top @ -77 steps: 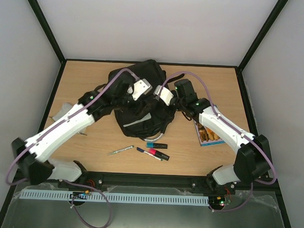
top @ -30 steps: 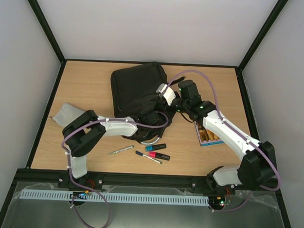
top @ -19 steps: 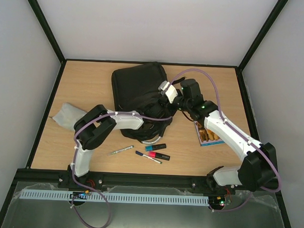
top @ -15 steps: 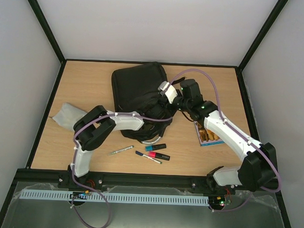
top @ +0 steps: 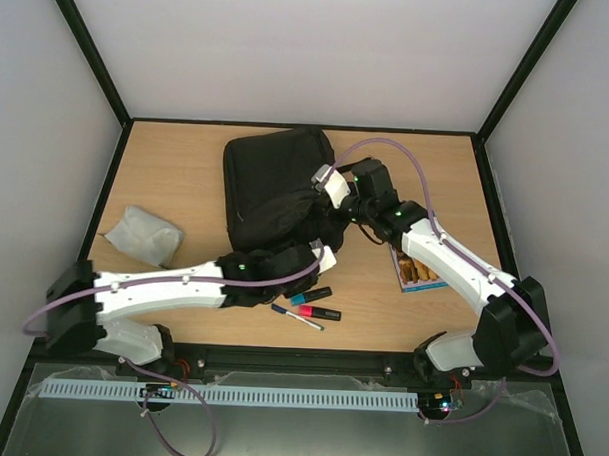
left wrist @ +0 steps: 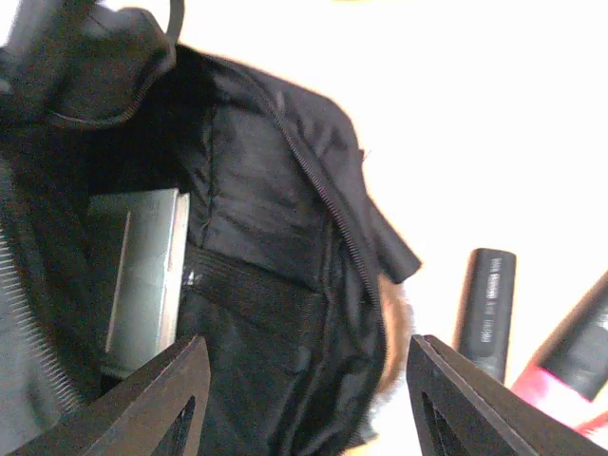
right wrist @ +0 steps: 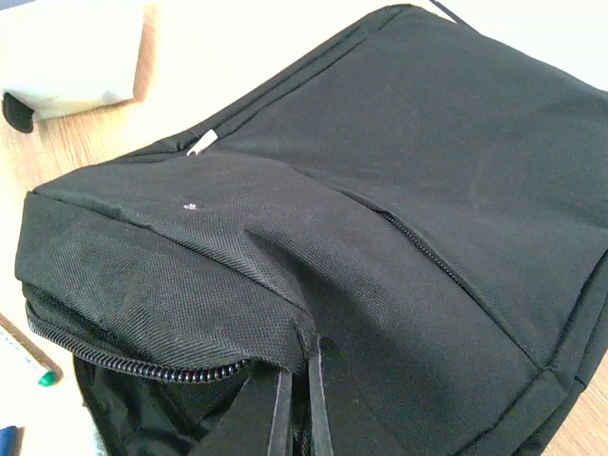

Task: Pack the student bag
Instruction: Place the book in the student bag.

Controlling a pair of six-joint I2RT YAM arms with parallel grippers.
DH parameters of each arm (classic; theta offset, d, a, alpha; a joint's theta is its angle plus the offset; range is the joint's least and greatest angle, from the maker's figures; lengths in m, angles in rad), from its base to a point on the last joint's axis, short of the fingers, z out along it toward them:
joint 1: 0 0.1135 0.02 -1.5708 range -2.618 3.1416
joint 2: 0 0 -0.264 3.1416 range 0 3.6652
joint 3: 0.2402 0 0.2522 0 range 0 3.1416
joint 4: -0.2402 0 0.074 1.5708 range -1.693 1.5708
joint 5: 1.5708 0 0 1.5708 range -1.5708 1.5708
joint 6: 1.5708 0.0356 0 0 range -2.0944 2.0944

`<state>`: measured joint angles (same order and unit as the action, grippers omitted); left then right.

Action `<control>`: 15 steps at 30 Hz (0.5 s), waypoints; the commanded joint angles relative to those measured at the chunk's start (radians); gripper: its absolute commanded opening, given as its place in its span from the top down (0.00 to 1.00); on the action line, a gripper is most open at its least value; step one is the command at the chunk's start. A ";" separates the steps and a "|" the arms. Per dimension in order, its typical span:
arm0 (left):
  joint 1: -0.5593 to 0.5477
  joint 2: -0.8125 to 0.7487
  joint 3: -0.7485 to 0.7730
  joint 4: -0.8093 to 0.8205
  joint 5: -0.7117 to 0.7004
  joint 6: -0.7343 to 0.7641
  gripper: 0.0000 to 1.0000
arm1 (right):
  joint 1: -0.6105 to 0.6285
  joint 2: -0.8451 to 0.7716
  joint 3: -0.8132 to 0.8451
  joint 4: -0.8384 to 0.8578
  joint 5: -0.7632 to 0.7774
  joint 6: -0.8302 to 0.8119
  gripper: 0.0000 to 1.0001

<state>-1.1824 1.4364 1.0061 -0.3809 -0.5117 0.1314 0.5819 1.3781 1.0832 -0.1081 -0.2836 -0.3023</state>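
Note:
The student bag is a big black backpack lying mid-table, its zipped mouth facing the near edge. My right gripper is shut on a fold of bag fabric at the mouth's rim; in the right wrist view the jaws pinch the cloth just above the zipper. My left gripper hangs open at the bag's mouth, fingers wide apart with bag cloth below them, gripping nothing. A flat grey item lies inside the bag.
A black and teal marker, a red marker and a pen lie near the front edge. A picture book lies at the right. A light-grey pouch sits at the left.
My left gripper has opened at the bag's mouth, and the left arm has dropped low and stretched out from the near left. The right gripper keeps its pinch on the bag.

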 commanded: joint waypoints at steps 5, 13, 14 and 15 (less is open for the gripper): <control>-0.004 -0.258 -0.028 -0.132 0.043 -0.154 0.31 | -0.004 0.036 0.018 0.003 0.050 0.017 0.99; 0.344 -0.273 -0.019 -0.097 0.309 -0.126 0.11 | -0.004 0.042 0.006 0.000 0.076 0.011 0.99; 0.361 -0.259 -0.021 -0.078 0.344 -0.111 0.11 | -0.004 0.042 0.003 0.003 0.077 0.011 0.99; 0.373 -0.245 -0.024 -0.056 0.368 -0.097 0.11 | -0.004 0.042 -0.001 0.010 0.079 0.010 0.99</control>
<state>-0.8677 1.1557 0.9936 -0.4828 -0.3218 -0.0051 0.5819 1.4071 1.0832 -0.1112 -0.2363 -0.3016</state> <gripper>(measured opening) 0.885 0.040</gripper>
